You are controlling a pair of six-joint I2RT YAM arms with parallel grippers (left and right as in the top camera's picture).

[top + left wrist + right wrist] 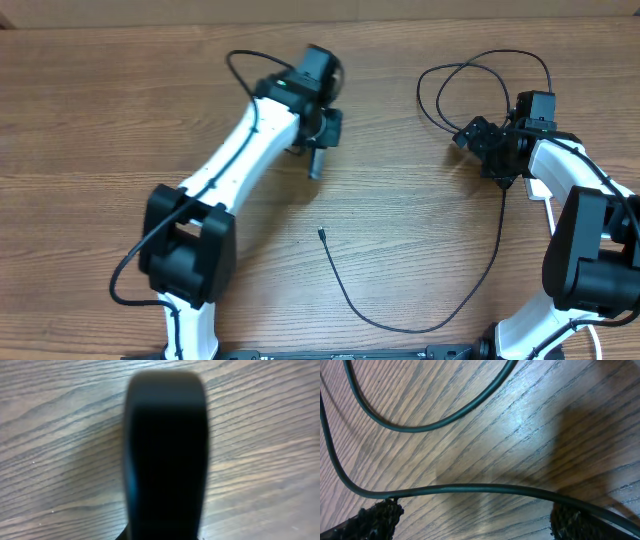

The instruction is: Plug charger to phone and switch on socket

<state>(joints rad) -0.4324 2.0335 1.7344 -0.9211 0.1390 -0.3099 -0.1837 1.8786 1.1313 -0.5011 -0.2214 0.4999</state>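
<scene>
At lower centre of the overhead view lies the charger's connector tip (321, 233), free on the table (120, 110). From it the charger (400, 327) sweeps down, right and up to the right gripper (490, 152), beyond which it coils in loose loops at upper right. No plug can be made out, and the phone is in the left gripper. Right wrist view: the jaws are spread wide, holding nothing. One strand crosses the gap just ahead of the textured pads (375, 516), a second loop lies farther out at upper left, and whether either pad touches the strand cannot be told. Left gripper (315, 165), at upper centre and well apart from the tip, has its jaws closed on the phone; its wrist view shows only the dark blurred phone (165, 455) over bare wood. Judged risks: closing the right jaws here could pinch a mid-length strand rather than an end, and any pull could drag the loops into a tangle or whip the light tip out of position. The left jaws must part before they can take the tip; a descent while shut would merely push it across the wood.
</scene>
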